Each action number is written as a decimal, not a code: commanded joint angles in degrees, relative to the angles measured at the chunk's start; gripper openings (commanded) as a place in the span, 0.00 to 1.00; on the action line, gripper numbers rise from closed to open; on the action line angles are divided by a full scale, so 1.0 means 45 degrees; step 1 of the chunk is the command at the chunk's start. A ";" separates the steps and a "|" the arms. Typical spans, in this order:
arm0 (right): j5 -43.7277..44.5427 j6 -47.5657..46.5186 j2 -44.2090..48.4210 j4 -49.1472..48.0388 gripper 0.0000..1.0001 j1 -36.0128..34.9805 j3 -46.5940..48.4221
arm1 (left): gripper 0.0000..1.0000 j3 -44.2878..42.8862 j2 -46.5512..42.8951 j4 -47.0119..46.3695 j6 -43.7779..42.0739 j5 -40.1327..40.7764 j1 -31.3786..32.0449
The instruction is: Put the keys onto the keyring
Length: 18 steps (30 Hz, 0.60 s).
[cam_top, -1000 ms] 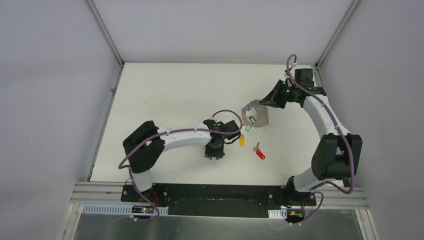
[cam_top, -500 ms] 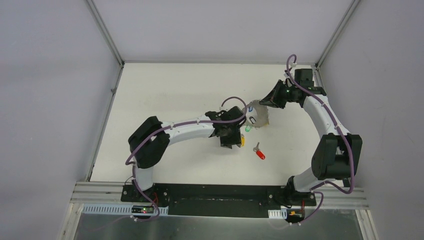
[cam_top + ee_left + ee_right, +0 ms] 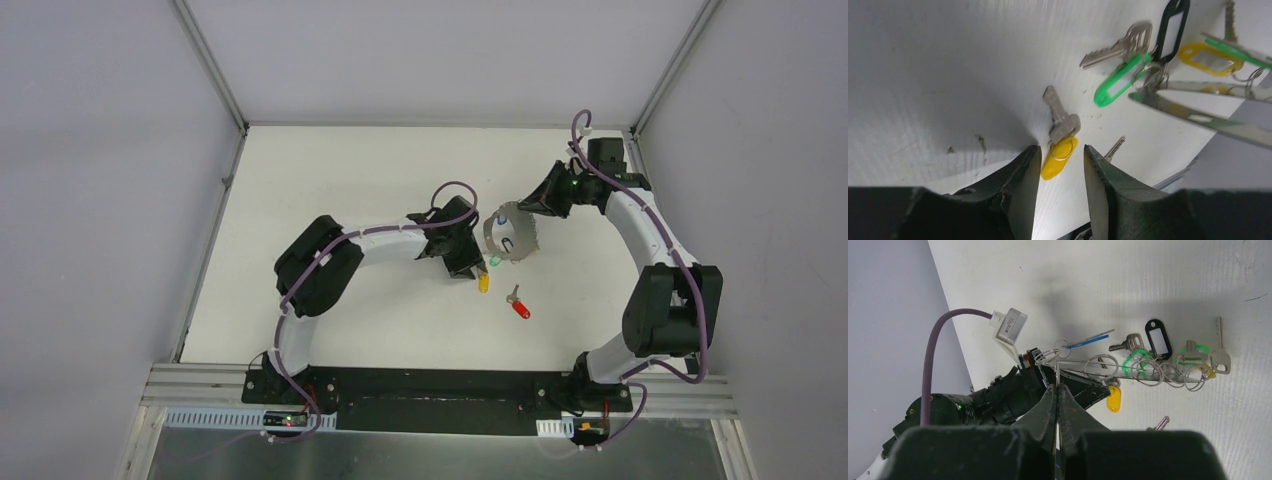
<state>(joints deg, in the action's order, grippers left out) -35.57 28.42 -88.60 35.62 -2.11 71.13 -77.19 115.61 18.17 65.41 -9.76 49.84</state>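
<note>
My right gripper (image 3: 1057,386) is shut on the thin grey keyring (image 3: 508,236) and holds it up off the table, right of centre. Several keys hang on its band (image 3: 1209,120), among them a green tag (image 3: 1118,80), a black tag (image 3: 1173,27) and a yellow tag (image 3: 1206,57). A loose key with a yellow head (image 3: 1060,156) lies flat on the table. My left gripper (image 3: 1061,154) is open, with the yellow head just between its fingertips (image 3: 1034,156) and not pinched. A red-headed key (image 3: 520,308) lies apart, nearer the front.
The white table (image 3: 330,200) is walled in by grey panels left, right and behind. A purple cable (image 3: 452,190) loops over the left wrist. The left arm reaches across the middle towards the keyring, close to the right gripper (image 3: 532,205).
The left arm has swung away from the front edge towards the keyring, and its jaws have opened around the yellow key's head. The right arm and keyring have hardly moved.
</note>
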 commanded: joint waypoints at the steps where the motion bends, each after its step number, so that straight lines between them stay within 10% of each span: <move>1: -0.0261 0.0107 -0.0077 -0.0241 0.00 0.0059 0.0390 | 0.39 -0.0082 0.0813 -0.1197 0.0397 -0.0781 -0.0214; 18: -0.0340 0.0207 -0.0428 -0.0200 0.00 0.0058 0.0676 | 0.09 -0.0321 0.1285 -0.0352 -0.0764 -0.0392 -0.0238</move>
<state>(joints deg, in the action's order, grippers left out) -35.68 28.62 -90.54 35.68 -2.11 71.13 -78.32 119.81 11.11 65.71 -15.03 48.69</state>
